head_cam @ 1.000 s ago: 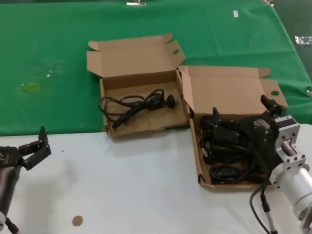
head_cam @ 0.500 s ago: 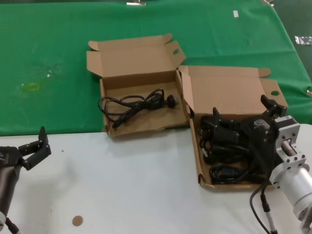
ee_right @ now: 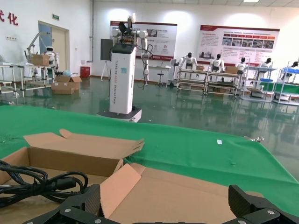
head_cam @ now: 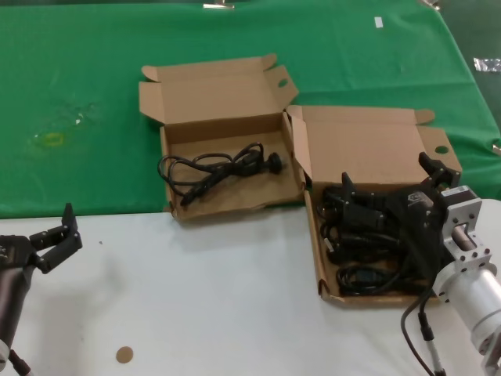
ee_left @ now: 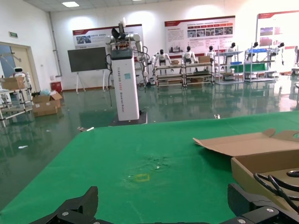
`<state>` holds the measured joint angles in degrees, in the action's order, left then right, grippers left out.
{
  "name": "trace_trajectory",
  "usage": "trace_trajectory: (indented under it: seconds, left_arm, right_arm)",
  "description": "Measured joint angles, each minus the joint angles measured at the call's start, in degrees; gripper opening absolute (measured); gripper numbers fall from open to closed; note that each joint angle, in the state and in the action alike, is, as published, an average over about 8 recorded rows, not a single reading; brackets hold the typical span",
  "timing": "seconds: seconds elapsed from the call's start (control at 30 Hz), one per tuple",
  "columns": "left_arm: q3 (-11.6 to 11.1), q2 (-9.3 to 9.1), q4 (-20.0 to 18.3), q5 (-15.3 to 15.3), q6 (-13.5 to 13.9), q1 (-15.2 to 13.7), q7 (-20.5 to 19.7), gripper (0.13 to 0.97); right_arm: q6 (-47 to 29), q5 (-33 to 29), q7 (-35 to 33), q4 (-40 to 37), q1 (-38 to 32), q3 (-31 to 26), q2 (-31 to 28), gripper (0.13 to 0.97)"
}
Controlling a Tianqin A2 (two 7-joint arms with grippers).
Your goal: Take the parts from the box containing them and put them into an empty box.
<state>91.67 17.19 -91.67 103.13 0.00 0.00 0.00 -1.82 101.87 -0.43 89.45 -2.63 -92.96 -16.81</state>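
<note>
Several coiled black cords (head_cam: 364, 243) in the straight-lipped box (head_cam: 317, 251), one cord (head_cam: 211, 168) already in the other box (head_cam: 235, 205): light, limp, tangle-prone, best pinched at a plug; right gripper (head_cam: 387, 192) spread above, grasping nothing.

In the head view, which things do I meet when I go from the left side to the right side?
left gripper → small brown disc → box with one cord → box full of cords → right gripper
</note>
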Motion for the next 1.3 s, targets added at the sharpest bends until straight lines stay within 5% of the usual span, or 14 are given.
trace_trajectory:
  seconds: [1.3]
  left_arm:
    - [0.0,0.00,0.0,0.0,0.0,0.0,0.0,0.966]
  right_arm:
    - [0.0,0.0,0.0,0.0,0.0,0.0,0.0,0.966]
